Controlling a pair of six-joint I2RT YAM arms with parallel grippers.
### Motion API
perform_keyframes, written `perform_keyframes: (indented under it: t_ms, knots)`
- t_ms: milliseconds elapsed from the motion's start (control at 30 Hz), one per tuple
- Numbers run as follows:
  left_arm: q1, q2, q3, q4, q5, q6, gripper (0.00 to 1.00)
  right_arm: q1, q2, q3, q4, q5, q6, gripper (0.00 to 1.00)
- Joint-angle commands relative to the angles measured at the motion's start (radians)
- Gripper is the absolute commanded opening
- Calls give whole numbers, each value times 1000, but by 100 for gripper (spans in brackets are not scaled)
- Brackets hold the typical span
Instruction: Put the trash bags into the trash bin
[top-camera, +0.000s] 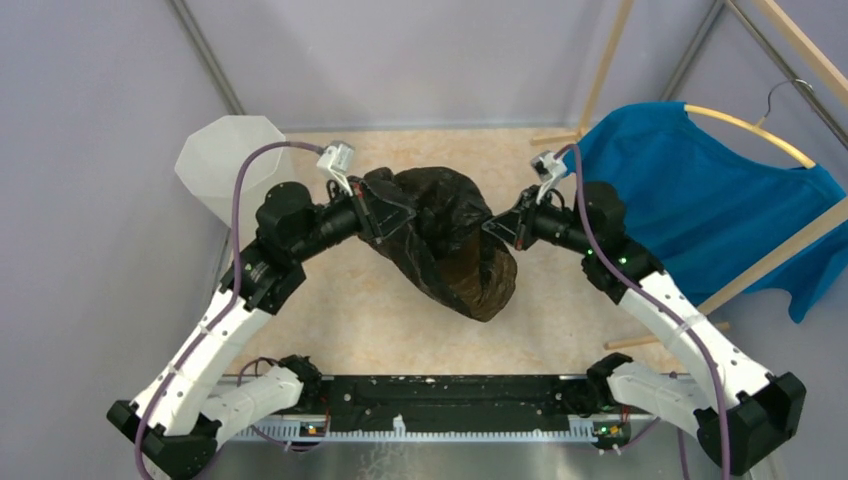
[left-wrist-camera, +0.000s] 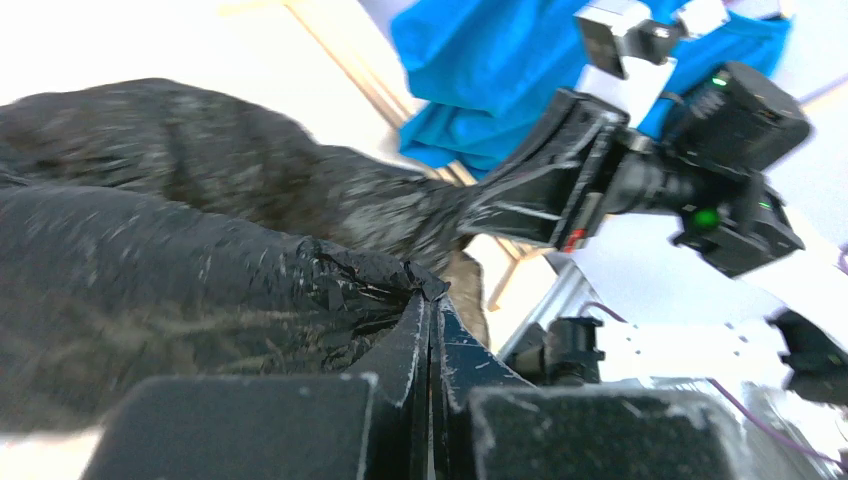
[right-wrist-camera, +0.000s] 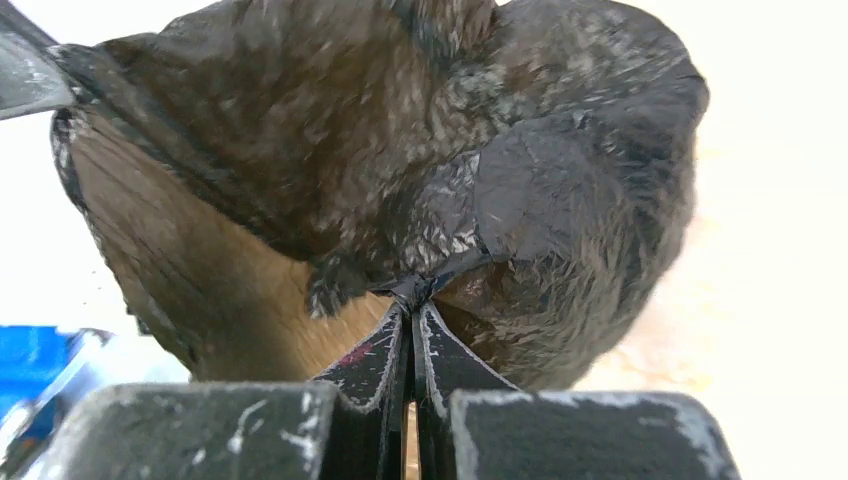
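Thin, glossy black plastic trash bag (top-camera: 447, 245) is held above the table (top-camera: 340, 315), stretched between left gripper (top-camera: 383, 214) and right gripper (top-camera: 496, 227). Each is clamped on pinched film. Judged light, limp, slippery, so bunched edges are best gripped. Tall translucent white faceted bin (top-camera: 222, 160) stands back-left, apart.

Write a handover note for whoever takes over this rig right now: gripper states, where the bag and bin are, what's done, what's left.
Left gripper: shut on one edge of the trash bag.
Right gripper: shut on the bag's opposite edge.
The bag hangs stretched between the two grippers, mid-workspace.
Trash bin: upright at the far left; the bag is not in it.
Done: bag gripped on both sides.
Left: carry it over the bin's rim, lower it in, release.
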Motion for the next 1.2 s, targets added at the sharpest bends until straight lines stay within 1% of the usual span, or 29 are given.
perform_keyframes:
  t_ms: [0,167,333,400,533,633,733,833,900,967,1067,1133,1167]
  knots:
    - [-24,104,-4,143,189,-81,0,77,75,36,235,-110,79,0]
    - [-36,163,-37,200,187,-117,0,92,127,25,374,-153,166,0]
    - [-37,192,-71,262,211,-138,0,100,154,-81,601,-235,326,2]
    - [-37,202,-75,262,211,-141,0,104,161,-111,656,-249,367,4]
    - [-38,217,-78,274,217,-153,0,119,157,-146,662,-226,357,15]
    - [-37,226,-76,277,218,-160,0,127,152,-152,677,-229,349,30]
    - [-37,235,-75,282,221,-168,0,145,145,-133,621,-203,310,44]
    - [-38,245,-72,290,231,-174,0,164,136,-128,608,-194,292,56]
    - [-39,251,-72,301,240,-185,0,178,132,-127,588,-155,273,62]
    - [-40,256,-72,313,246,-194,0,201,130,-115,542,-97,238,65]
    - [-45,263,-65,318,253,-205,0,252,121,-84,433,92,179,66]
    - [-48,262,-60,315,258,-207,0,298,116,-62,361,240,137,61]
    - [-49,258,-58,314,259,-206,0,319,115,-49,325,318,121,53]
